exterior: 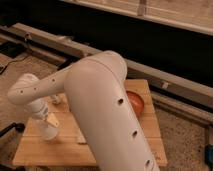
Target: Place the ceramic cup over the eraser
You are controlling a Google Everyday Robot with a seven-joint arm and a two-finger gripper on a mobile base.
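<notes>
The ceramic cup (pixel 48 131) is a small white tapered shape over the left part of the wooden table (pixel 55 152). My gripper (pixel 44 119) is right at the cup's upper end, at the end of the white forearm (pixel 35 90). A small yellowish piece (pixel 53 119) shows beside the cup. The black eraser is hidden behind my arm.
My bulky white upper arm (pixel 107 115) covers the middle of the table. A reddish-brown oval thing (pixel 136 102) lies at the table's right back. A pale grey block (pixel 80 138) peeks out by the arm. A small white object (pixel 56 99) stands behind the forearm. A metal rail (pixel 60 45) runs behind.
</notes>
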